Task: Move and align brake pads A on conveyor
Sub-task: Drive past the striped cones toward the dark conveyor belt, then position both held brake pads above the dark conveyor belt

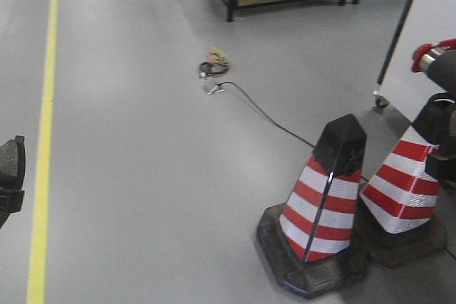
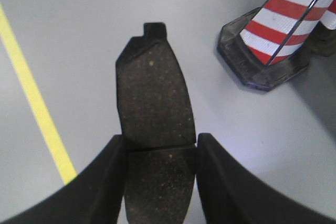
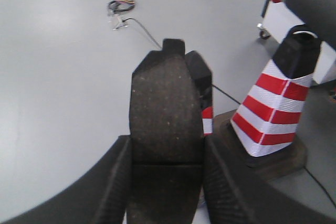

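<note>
Left jaws clamp one brake pad (image 2: 155, 103), right jaws clamp another brake pad (image 3: 167, 108), over grey floor (image 2: 79, 14).

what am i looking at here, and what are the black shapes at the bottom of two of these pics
This is a two-armed robot on a mobile base. One picture looks forward from the robot over a grey floor with a yellow line, a cable and two striped cones. The other two come from cameras on its wrists. The black shapes are gripper fingers. The left gripper clamps a brake pad, and the right gripper clamps a second brake pad. The end of the conveyor is in view.
</note>
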You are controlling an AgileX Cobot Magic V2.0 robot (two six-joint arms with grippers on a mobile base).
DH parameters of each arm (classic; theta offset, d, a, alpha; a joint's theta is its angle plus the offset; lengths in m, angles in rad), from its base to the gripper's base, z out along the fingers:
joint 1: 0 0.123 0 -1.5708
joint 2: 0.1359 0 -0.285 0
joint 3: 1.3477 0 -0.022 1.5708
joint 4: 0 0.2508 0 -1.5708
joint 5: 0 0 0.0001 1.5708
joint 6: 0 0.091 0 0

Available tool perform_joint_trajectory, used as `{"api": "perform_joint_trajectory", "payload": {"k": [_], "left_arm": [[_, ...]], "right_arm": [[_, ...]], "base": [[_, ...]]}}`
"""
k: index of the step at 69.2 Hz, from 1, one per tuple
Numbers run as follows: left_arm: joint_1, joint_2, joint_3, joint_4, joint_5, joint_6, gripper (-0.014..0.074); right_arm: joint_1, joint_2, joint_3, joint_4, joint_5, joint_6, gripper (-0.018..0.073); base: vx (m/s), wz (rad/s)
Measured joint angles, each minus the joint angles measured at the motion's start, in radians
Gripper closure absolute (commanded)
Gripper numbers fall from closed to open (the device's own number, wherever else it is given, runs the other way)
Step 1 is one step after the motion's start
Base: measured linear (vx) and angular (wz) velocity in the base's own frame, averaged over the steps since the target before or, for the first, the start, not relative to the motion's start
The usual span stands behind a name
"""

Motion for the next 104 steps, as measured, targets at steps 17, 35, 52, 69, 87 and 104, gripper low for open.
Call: {"api": "perform_joint_trajectory", "payload": {"k": [17, 35, 52, 69, 87, 104], "left_arm": [[0.0, 0.0, 0.0, 0.001, 0.0, 0.0, 0.0433], [0.0, 0.0, 0.0, 0.001, 0.0, 0.0, 0.0433], [0.0, 0.0, 0.0, 0.001, -0.001, 0.0, 0.0433], [0.0, 0.0, 0.0, 0.001, -0.001, 0.0, 0.0433], [0.0, 0.0, 0.0, 0.001, -0.001, 0.0, 0.0433], [0.0, 0.0, 0.0, 0.0, -0.001, 0.0, 0.0433]], "right_arm": [[0.0, 0.0, 0.0, 0.0, 0.0, 0.0, 0.0447], [0.0, 0.0, 0.0, 0.0, 0.0, 0.0, 0.0447], [0.0, 0.0, 0.0, 0.0, 0.0, 0.0, 0.0447], [0.0, 0.0, 0.0, 0.0, -0.001, 0.0, 0.0447], [0.0, 0.0, 0.0, 0.0, -0.001, 0.0, 0.0447], [0.0, -0.002, 0.0, -0.001, 0.0, 0.0, 0.0447]], "base": [[0.36, -0.5], [0.31, -0.66], [0.27, -0.79], [0.24, -0.84], [0.23, -0.85], [0.24, -0.66]]}}
